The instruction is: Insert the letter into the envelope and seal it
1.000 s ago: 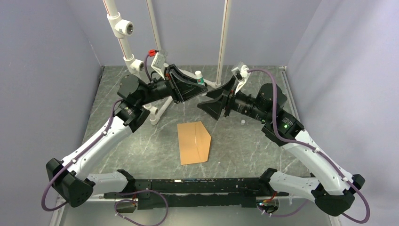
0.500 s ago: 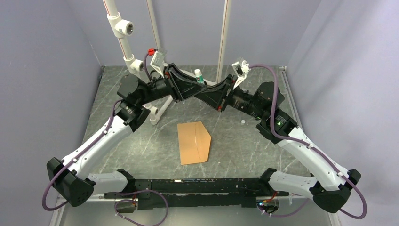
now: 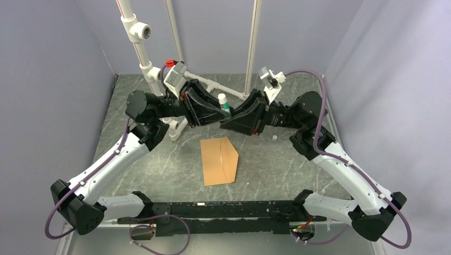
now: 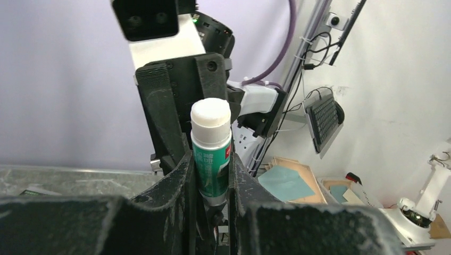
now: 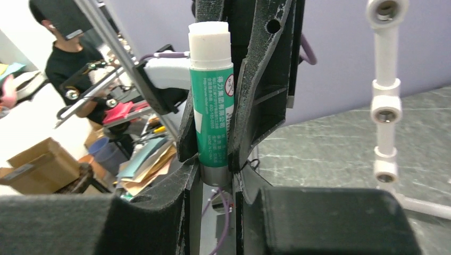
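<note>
kraft-brown envelope (image 3: 219, 161), green glue stick (image 4: 211, 159) white-capped, grey veined table (image 3: 276, 164)

My left claw (image 3: 219, 109) and my right claw (image 3: 231, 113) sit nose to nose in the air above the far middle of the desk (image 3: 276, 164). Both are pinched on the glue stick (image 3: 224, 102), so each bars the other's way across. A white pipe frame (image 3: 146, 69) stands by the far left corner, just behind my left arm. Thin poles (image 3: 251, 48) rise along the far edge, close behind both wrists. Walls (image 3: 53, 79) shut in the left, right and far edges. Below the claws the envelope (image 3: 219, 160) lies flat at the middle, with bare desk showing to its left and right.
</note>
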Controlling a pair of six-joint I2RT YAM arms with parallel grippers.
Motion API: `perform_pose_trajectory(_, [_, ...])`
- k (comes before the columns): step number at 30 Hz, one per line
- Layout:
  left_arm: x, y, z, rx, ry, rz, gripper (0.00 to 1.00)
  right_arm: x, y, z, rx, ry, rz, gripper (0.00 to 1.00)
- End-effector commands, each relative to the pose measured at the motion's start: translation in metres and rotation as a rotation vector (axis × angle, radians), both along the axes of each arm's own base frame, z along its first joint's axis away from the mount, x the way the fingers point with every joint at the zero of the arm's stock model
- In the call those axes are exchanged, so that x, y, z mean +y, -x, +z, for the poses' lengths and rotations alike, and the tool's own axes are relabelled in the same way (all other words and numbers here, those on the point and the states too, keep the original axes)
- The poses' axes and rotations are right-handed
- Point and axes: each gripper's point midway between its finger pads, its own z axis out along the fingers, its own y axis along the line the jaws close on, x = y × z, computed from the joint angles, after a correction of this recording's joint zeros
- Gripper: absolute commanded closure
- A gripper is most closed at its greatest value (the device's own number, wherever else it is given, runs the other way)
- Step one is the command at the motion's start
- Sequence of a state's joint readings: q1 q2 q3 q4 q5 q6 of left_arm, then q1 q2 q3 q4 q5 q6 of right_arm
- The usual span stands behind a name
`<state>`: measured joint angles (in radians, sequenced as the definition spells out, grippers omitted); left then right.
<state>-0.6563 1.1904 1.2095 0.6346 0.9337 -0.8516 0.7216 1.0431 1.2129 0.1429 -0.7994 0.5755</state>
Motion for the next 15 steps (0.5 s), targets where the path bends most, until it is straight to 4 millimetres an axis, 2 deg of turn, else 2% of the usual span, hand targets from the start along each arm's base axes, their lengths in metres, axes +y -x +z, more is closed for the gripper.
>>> perform_pose_trajectory(1, [0.009,0.016,0.008,-0.07,0.019,-0.051,0.98,-0.027,0.055,0.066,-0.157,-0.152,0.172,1.0])
perform_pose_trajectory(5, [0.01,0.017,0.015,-0.073,0.053,-0.059,0.98,-0.027,0.044,0.07,-0.12,-0.156,0.095,0.98])
perform_pose_trajectory(7, [0.01,0.012,0.02,-0.053,0.076,-0.039,0.98,-0.026,0.026,0.065,-0.12,-0.138,-0.013,0.7])
perform_pose_trajectory(8, [0.009,0.008,0.022,-0.035,0.081,-0.022,0.98,-0.026,0.016,0.06,-0.122,-0.125,-0.076,0.51])
perform_pose_trajectory(9, [0.008,0.002,0.025,-0.006,0.089,0.009,0.98,-0.028,0.005,0.055,-0.13,-0.114,-0.147,0.39])
perform_pose_trajectory(11, [0.007,-0.016,0.029,0.103,0.099,0.093,0.97,-0.035,-0.019,0.043,-0.192,-0.068,-0.3,0.29])
perform_pose_trajectory(13, [0.009,-0.039,0.034,0.27,0.125,0.187,0.98,-0.05,-0.049,0.035,-0.264,0.007,-0.497,0.24])
perform_pose_trajectory(15, [0.008,-0.059,0.028,0.431,0.118,0.254,0.98,-0.064,-0.07,0.037,-0.343,0.046,-0.637,0.23])
